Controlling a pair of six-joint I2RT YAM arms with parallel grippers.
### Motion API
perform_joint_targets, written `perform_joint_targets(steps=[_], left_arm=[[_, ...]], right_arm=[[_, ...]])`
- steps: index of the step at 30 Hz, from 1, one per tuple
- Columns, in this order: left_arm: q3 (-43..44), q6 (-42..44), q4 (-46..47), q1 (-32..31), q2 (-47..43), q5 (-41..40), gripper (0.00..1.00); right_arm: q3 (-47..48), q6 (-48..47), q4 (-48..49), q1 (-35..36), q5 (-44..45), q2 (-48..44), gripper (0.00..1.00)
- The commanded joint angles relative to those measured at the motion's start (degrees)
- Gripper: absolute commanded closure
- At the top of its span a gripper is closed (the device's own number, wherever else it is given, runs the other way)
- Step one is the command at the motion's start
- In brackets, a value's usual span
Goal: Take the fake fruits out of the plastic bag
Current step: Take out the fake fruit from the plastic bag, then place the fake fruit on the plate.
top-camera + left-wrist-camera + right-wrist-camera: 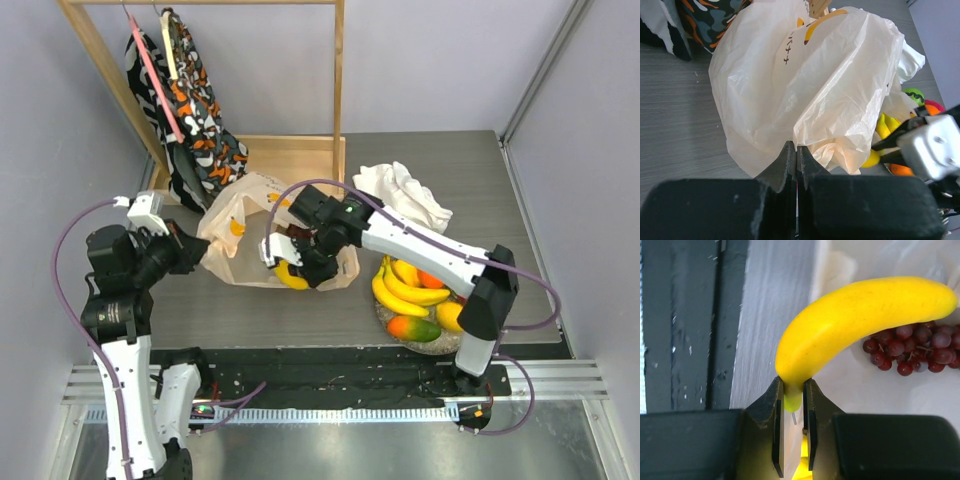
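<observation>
Fake fruits [412, 292] that are already out lie heaped on the right side of the table [500, 190] in the top view, well apart from the plastic bag [232, 230]. The bag sits crumpled left of centre, in front of the patterned fabric [195, 120], with a white cloth [405, 192] behind it to the right. The right gripper [283, 262] is at the bag's mouth with a banana [292, 277] in it. The left gripper [197, 250] is against the bag's left edge. A good lift would go up and then toward the heap, with the left arm anchoring the bag so it does not drag along.

From the left wrist, the jaws are fully closed with a fold of the bag's film pinched at their tips, and the bag billows above them. That pinch looks thin, so I judge a hard pull could let the film slip out.

From the right wrist, the jaws are nearly closed and clamp only the banana's stem end, while its body curves up and to the right, free. A bunch of grapes [910, 347] lies just beside it on the pale film inside the bag. Held by its tip, the banana may swivel, so a slow, steady withdrawal seems wise. It should clear the bag's rim before any sideways swing.
</observation>
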Motion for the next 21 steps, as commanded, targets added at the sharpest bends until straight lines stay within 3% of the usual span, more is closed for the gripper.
perform_joint_targets(steps=[1,8,15,21], left_arm=[[0.3,-0.86,5.8,0.38,2.32,0.93,1.0],[1.53,-0.68,8.35,0.29,5.48,0.49,1.0],[2.32,-1.47,9.85,0.29,5.75,-0.56,1.0],[1.89,-2.35,10.55,0.29,5.84,-0.65,1.0]], right_arm=[[-0.46,-13.17,-5.02,-0.44,-9.57,-10.65,0.99],[-8.45,-25.73,-11.26,-0.53,-3.52,-24.09,0.99],[-32.33,-42.16,-18.46,-6.84,10.02,-43.16,0.99],[-42.99,-51.67,-21.89,-13.35,17.32,-52.59,0.99]])
